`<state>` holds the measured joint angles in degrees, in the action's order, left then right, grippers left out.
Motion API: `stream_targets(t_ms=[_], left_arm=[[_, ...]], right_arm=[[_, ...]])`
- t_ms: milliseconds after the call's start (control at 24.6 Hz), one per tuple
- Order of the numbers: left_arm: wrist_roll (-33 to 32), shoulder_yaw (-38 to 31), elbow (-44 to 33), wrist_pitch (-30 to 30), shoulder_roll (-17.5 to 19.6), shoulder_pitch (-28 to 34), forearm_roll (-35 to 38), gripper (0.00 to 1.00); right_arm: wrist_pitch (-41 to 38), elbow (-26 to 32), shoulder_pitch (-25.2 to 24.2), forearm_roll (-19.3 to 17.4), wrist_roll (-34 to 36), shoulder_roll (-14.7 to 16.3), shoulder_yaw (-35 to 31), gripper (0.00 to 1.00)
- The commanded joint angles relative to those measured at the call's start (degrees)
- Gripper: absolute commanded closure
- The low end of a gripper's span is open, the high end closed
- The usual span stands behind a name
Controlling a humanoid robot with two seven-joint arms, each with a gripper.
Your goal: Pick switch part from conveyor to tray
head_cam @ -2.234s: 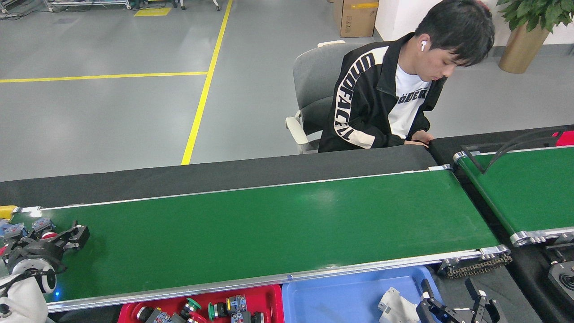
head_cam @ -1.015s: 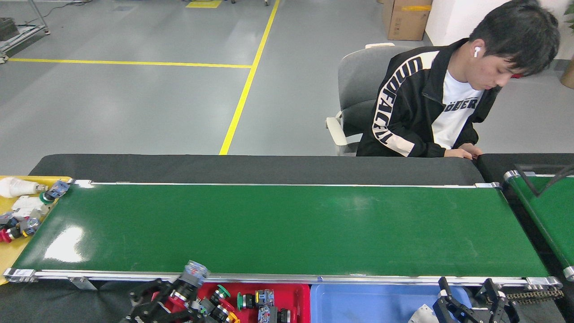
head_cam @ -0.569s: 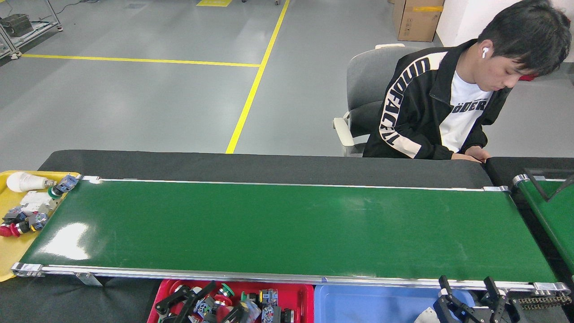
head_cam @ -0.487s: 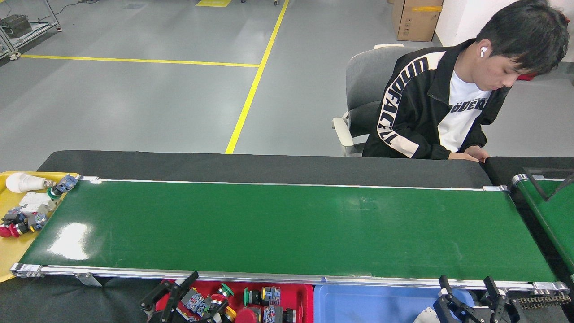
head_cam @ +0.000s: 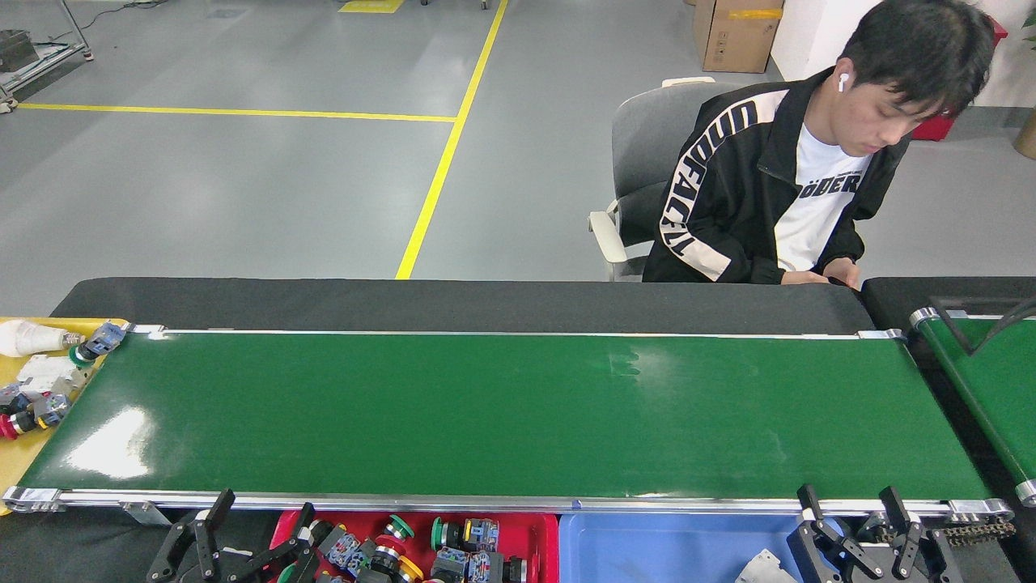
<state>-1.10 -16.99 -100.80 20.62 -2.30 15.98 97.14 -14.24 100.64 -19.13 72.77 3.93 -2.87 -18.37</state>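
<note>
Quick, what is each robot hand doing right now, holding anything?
Left hand: open, holding nothing, beside the red tray.
Right hand: open, holding nothing, by the blue tray.

The only legible writing is on the seated person's clothing. The black jacket (head_cam: 732,190) has large block letters running down its pale sleeve stripe (head_cam: 686,190), reading roughly "ODFACE", the ends unclear. The white T-shirt (head_cam: 817,198) beneath shows partial dark lettering across the chest, roughly "ÖDER".
</note>
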Motion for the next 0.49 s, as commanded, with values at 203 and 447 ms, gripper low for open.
stream_targets(t_ms=[203,447], left_arm=[[-0.22,6.70,-0.89,-8.58,-0.69,0.19,0.50,0.06],[-0.31,6.70,-0.89,-8.23,-0.60,-0.78,0.24,0.06]], right_arm=[[4.49,0.88,-0.03,-0.08,-0.06,0.59,-3.77,0.01],[4.05,0.88,-2.14,-0.17,0.20,1.38,-4.83,0.01]])
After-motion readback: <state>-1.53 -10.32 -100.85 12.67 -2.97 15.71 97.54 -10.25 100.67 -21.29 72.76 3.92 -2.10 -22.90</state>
